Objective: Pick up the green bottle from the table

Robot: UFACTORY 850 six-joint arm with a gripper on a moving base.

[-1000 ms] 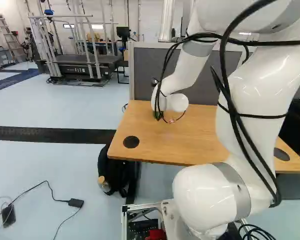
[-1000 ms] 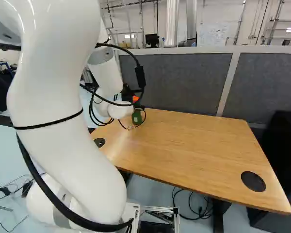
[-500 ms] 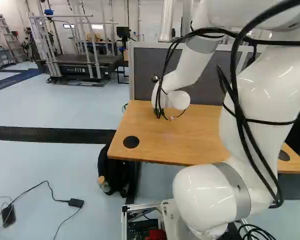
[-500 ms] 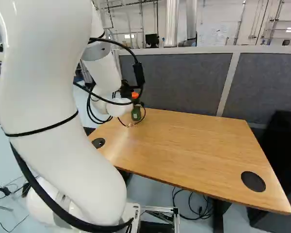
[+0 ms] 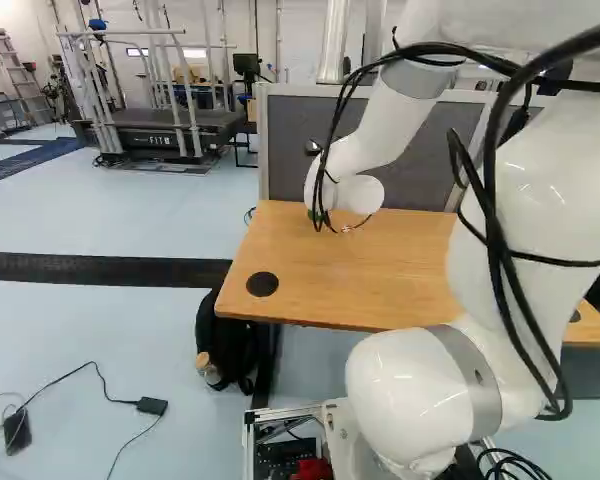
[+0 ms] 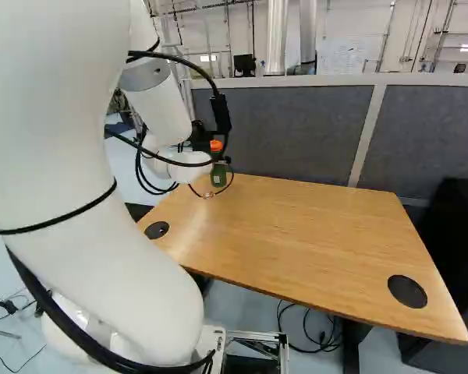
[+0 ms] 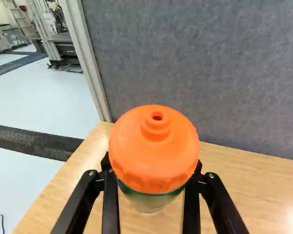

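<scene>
Green bottle (image 6: 218,176) is probably light, slick, slightly squeezable plastic; gripper (image 7: 152,170) has it pinched below the orange cap (image 7: 154,148), right spot, moderate squeeze.

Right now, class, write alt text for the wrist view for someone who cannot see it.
A green bottle with an orange lid, held between the two fingers of the gripper over a wooden table; a grey divider stands beyond.

A big gray wall (image 7: 200,73) stands ahead of the end effector (image 6: 220,161). A black bag (image 5: 225,335) sits lower, on the floor (image 5: 130,330).
</scene>
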